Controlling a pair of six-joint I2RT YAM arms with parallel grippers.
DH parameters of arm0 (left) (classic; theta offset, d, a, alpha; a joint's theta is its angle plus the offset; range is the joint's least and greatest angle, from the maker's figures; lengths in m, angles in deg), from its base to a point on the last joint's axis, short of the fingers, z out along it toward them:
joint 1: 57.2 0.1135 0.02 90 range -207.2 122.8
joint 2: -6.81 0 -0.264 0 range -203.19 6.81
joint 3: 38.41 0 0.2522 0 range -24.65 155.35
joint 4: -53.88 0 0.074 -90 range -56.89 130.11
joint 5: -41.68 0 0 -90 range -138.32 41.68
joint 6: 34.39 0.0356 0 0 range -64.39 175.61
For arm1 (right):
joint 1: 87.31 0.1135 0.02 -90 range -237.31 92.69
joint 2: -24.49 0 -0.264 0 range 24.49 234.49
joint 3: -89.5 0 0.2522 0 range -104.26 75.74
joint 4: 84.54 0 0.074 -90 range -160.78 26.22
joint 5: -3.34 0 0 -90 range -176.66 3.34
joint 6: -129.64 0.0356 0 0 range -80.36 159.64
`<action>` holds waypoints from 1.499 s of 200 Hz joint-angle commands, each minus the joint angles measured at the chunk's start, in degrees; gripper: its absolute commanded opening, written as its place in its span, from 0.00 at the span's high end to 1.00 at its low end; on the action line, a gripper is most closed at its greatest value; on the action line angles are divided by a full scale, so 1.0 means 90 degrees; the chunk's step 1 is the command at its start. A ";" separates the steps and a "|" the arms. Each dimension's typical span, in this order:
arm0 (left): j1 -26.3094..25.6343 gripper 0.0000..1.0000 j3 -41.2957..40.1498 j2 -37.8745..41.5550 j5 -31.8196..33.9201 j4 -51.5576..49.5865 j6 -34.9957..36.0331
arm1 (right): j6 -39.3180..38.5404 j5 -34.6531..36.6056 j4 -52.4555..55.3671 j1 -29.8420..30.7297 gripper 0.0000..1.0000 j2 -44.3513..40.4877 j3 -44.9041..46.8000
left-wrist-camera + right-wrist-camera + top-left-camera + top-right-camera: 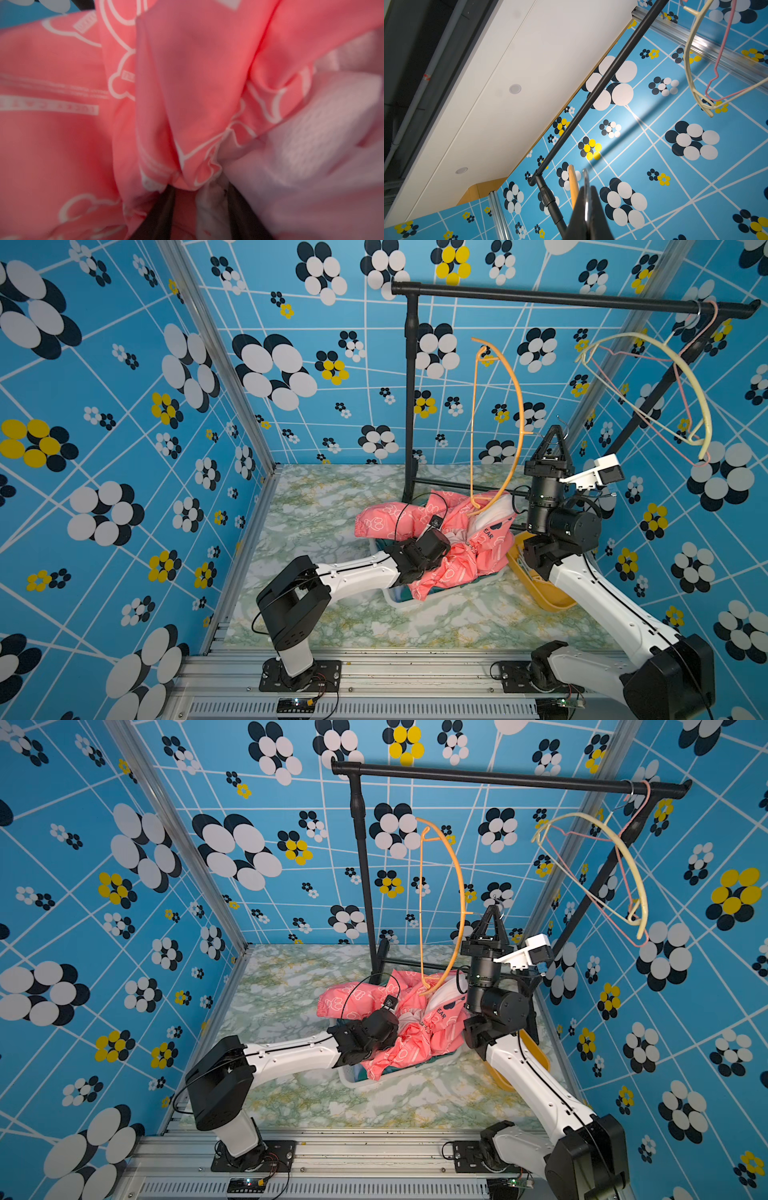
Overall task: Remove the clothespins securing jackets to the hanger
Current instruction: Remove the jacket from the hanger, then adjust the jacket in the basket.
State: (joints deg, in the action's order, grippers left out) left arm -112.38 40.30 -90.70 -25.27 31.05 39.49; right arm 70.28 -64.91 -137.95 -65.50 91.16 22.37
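Observation:
The pink jacket (pixel 382 522) (pixel 340 1002) with white bear outlines lies heaped over a white basket (pixel 401 602). A teal jacket (pixel 401 593) peeks out beneath it. My left gripper (pixel 200 193) is pushed into the pink folds (pixel 187 83). Its jaws stand apart, with pink cloth and a blurred whitish piece (pixel 209 203) between them. I cannot tell whether that piece is a clothespin, and no clothespin shows clearly. My right gripper (pixel 557 433) (pixel 586 187) is raised and shut on the metal hook (pixel 585 178) of the orange hanger (pixel 519 406) (pixel 460 886). The hanger's lower end sits in the jacket's collar.
A black rail (pixel 582 298) spans the back on black posts. A cream hanger (pixel 681 364) and a pink wire hanger (pixel 681 398) hang bare at its right end. A yellow basket (pixel 540 593) lies under my right arm.

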 commanded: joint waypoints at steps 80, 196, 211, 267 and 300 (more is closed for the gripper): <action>0.2166 0.01 -0.0228 0.1915 -0.0406 -0.1530 -0.0781 | -0.1741 -0.1277 0.2832 0.0008 1.00 -0.1815 -0.0216; 0.3629 0.01 -0.0305 0.0763 -0.3763 0.0351 -0.1176 | -0.2631 -0.0337 0.4700 0.0007 1.00 -0.3449 0.0411; 0.3679 0.00 -0.0283 0.0574 -0.4033 0.0650 -0.1140 | -0.2667 -0.0271 0.4814 0.0004 1.00 -0.3551 0.0440; 0.3685 0.68 -0.0081 0.0219 -0.4469 0.1038 -0.0795 | -0.2749 0.0024 0.5054 0.0008 1.00 -0.3766 0.0546; 0.3677 1.00 -0.0126 0.0363 -0.4571 0.1104 -0.0636 | -0.2777 0.0121 0.5163 0.0004 1.00 -0.3805 0.0561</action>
State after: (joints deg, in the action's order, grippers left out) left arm -79.40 38.48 -88.37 -64.28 39.27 31.91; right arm 46.04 -65.67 -90.63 -65.48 57.70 27.40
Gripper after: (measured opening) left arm 0.038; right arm 0.059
